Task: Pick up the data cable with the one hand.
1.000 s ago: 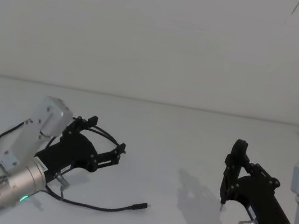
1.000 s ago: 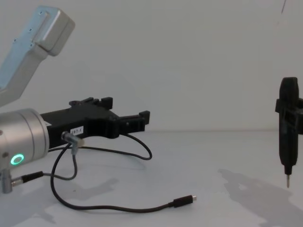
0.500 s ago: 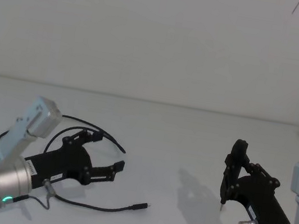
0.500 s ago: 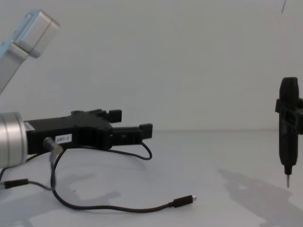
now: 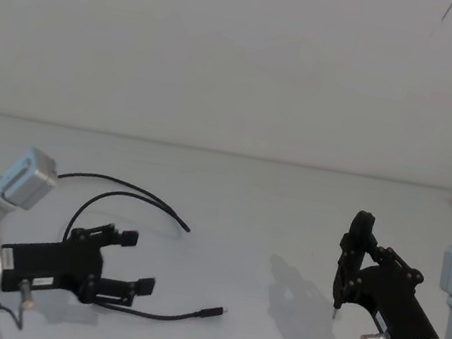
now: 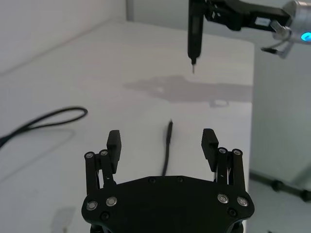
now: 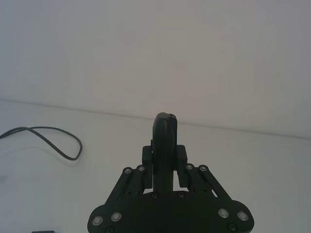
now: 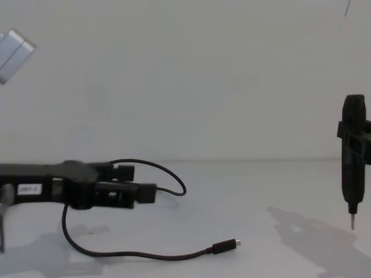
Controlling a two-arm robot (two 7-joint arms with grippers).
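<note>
Data cable [image 8: 145, 257], a thin black cord in loose loops ending in a flat silver-tipped plug [image 5: 212, 312], lies on the matte white table [image 5: 271, 211] beneath the left gripper [image 5: 138, 261], fingers spread, while the right gripper [image 5: 354, 272], well apart, clamps a slim metal-tipped pen-shaped tool [image 5: 353, 241].
</note>
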